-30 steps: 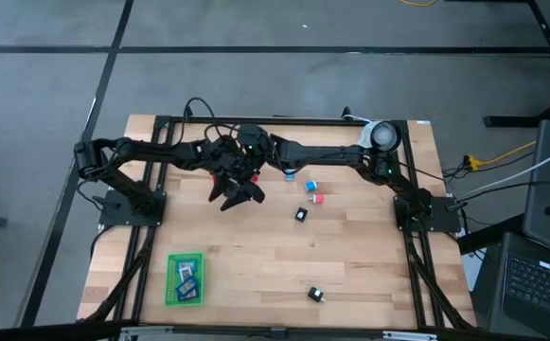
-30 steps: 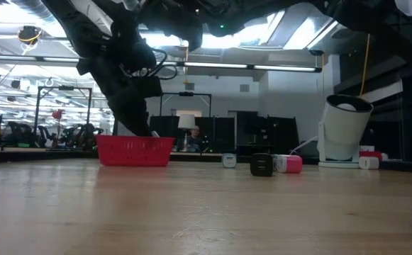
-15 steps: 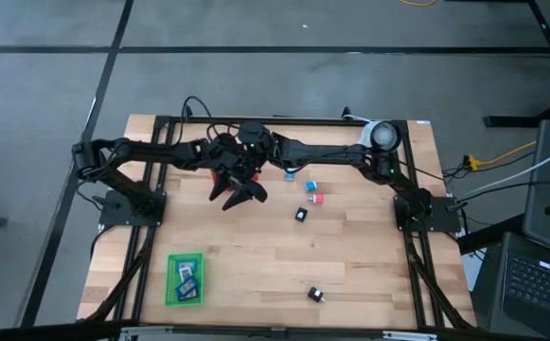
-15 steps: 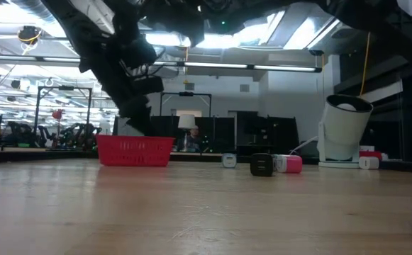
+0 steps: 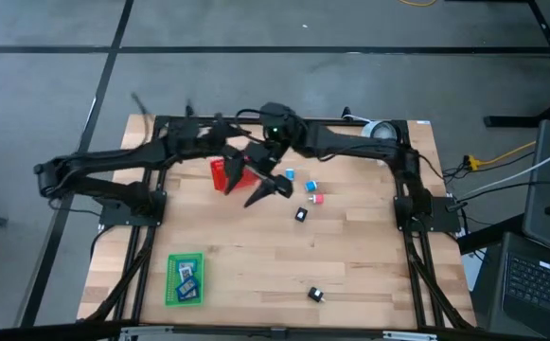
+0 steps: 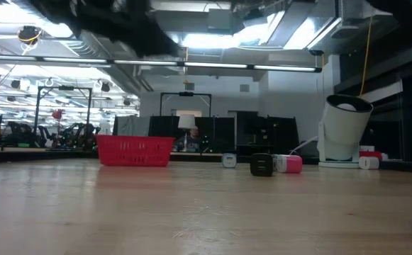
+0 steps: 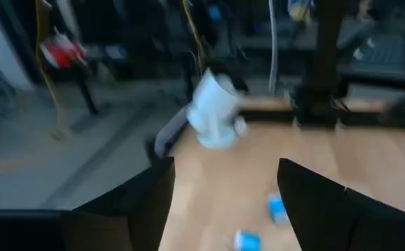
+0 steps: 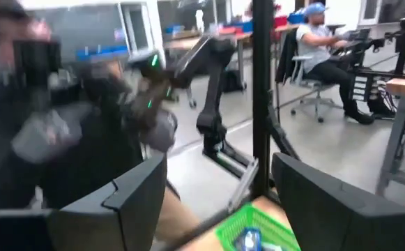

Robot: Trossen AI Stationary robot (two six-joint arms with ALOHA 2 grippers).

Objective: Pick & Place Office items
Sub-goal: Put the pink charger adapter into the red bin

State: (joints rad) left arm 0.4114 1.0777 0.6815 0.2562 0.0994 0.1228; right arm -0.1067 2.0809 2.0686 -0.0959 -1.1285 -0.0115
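1. Office items lie loose on the wooden surface (image 5: pixel 350 246), all on the right arm's side of the red basket (image 5: pixel 220 174). Two blue pieces (image 5: pixel 290 175) are nearest it, then a pink piece (image 5: pixel 317 199) and a black piece (image 5: pixel 301 215). Another dark piece (image 5: pixel 315 296) sits well apart from the basket, toward the surface's near edge.
2. A flat green tray (image 5: pixel 170 284) lies nearer that edge than the basket does, and it holds a few more small pieces.
3. A white cylinder (image 5: pixel 381 134) stands at the far corner, well away from the basket.
4. Seen level across the surface, the basket stands at the back, with a pale piece (image 6: pixel 228 161), the black one and the pink one off to one side of it.
5. The room behind has strip lights and benches. In the right wrist view a person (image 8: pixel 324 49) sits on a chair at a desk.
6. The left pincer (image 5: pixel 267 182) hangs in the air just beside the basket, with the blue pieces off to one side. Its fingers are spread wide, gripping and touching nothing.
7. The right pincer (image 8: pixel 216 181) is also spread apart with nothing between its fingers. Where it sits relative to the basket I cannot tell, as the arms cross there.
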